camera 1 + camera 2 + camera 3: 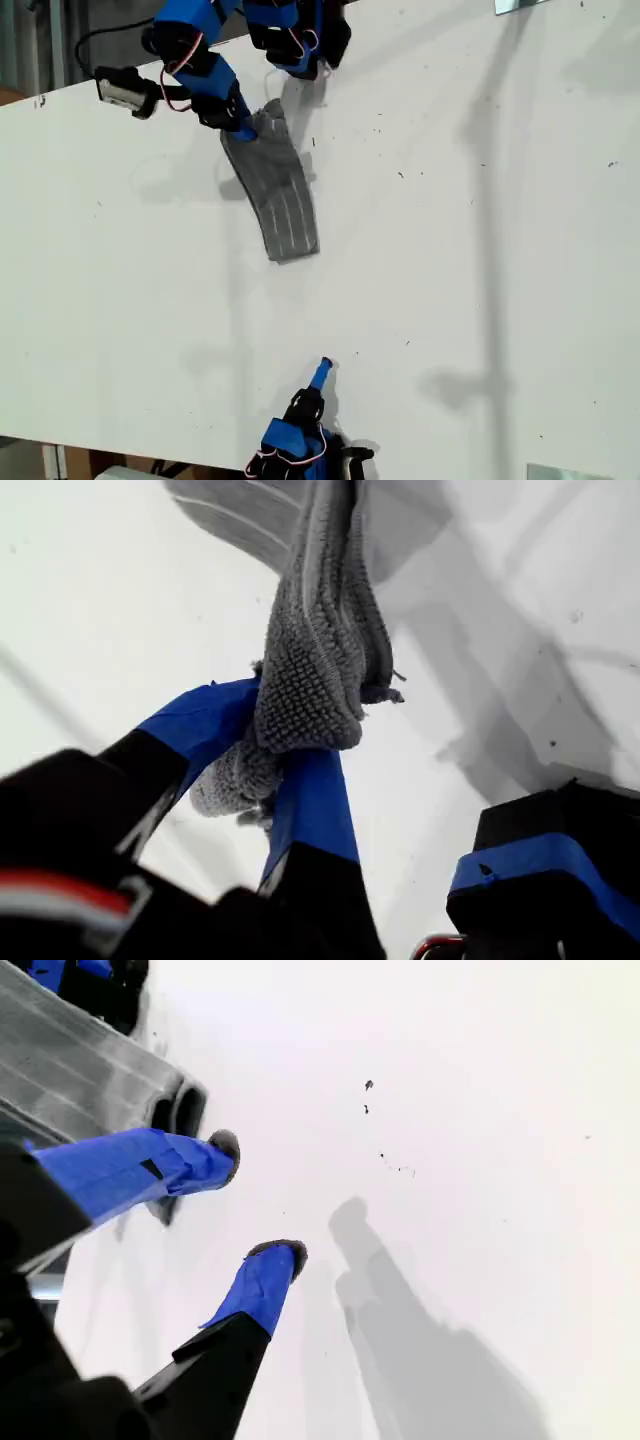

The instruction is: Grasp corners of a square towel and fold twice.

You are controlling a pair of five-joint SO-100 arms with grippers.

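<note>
Clamping a bunched end of the towel (320, 670) between its blue-taped jaws, my first gripper (243, 128) held the cloth lifted at the top of the exterior view, near the table's (480, 250) far edge. From that grip the grey striped towel ran as a narrow folded strip down onto the white table, its free end lying flat toward the middle. My second gripper (262, 1200) stood near the exterior view's bottom edge, well apart from the cloth there, jaws parted and holding nothing
</note>
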